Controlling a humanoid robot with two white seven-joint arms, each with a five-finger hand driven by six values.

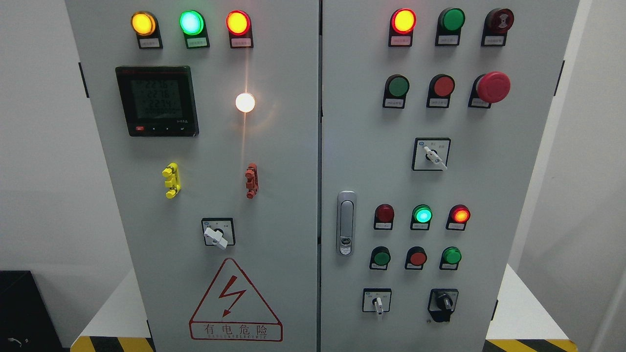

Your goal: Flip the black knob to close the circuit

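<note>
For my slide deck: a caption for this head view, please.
Grey control cabinet with lit indicator lamps; black knob at lower right untouched, no robot hands in view.

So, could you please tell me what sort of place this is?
Probably an electrical or industrial control room: a grey control cabinet carries lit indicator lamps, a red emergency stop button, a digital meter and a high-voltage warning sign.

My panel to work on: a grey two-door cabinet (pixel 293 195).
Its right door (pixel 513 195) bears the black knob (pixel 444 301) low down, beside a white-handled switch (pixel 377 302).
</note>
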